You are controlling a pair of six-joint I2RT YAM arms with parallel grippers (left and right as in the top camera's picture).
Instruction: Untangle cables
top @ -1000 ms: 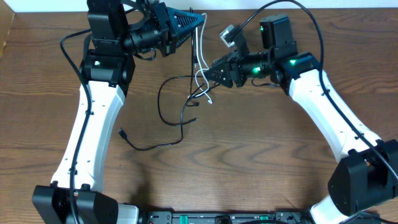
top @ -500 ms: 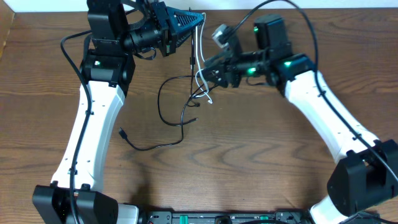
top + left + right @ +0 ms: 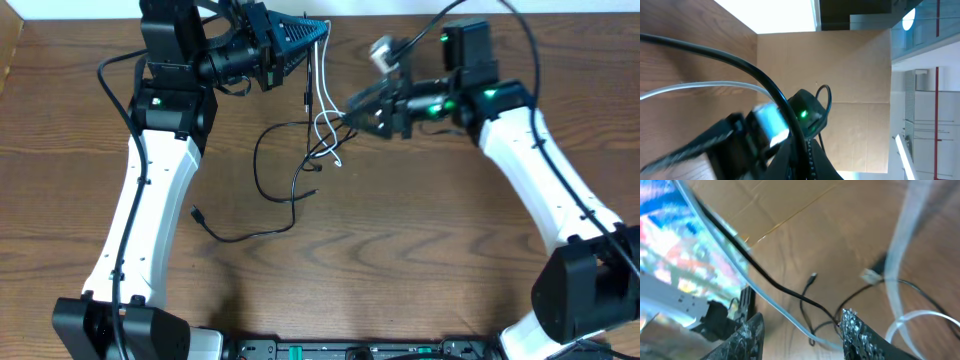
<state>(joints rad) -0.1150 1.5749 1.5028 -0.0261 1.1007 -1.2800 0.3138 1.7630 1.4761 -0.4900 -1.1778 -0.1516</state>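
My left gripper (image 3: 318, 30) is raised at the back of the table and shut on both cables, which hang from it. The black cable (image 3: 256, 165) drops into loops on the wood and ends in a plug (image 3: 195, 212) at the left. The white cable (image 3: 325, 122) hangs in a small loop, tangled with the black one. In the left wrist view both the black cable (image 3: 740, 62) and the white cable (image 3: 700, 87) run into the jaws (image 3: 800, 167). My right gripper (image 3: 350, 104) is open beside the hanging cords. In its wrist view the white cable (image 3: 775, 305) passes between its fingers (image 3: 805, 337).
The brown wooden table (image 3: 420, 250) holds only the cables. A thick black robot wire (image 3: 500, 20) arcs over the right arm. A cardboard sheet (image 3: 840, 75) stands at the side of the table.
The right arm has swung to the right and its gripper tip has shifted slightly right, away from the hanging cords. The left arm and the cables look unchanged.
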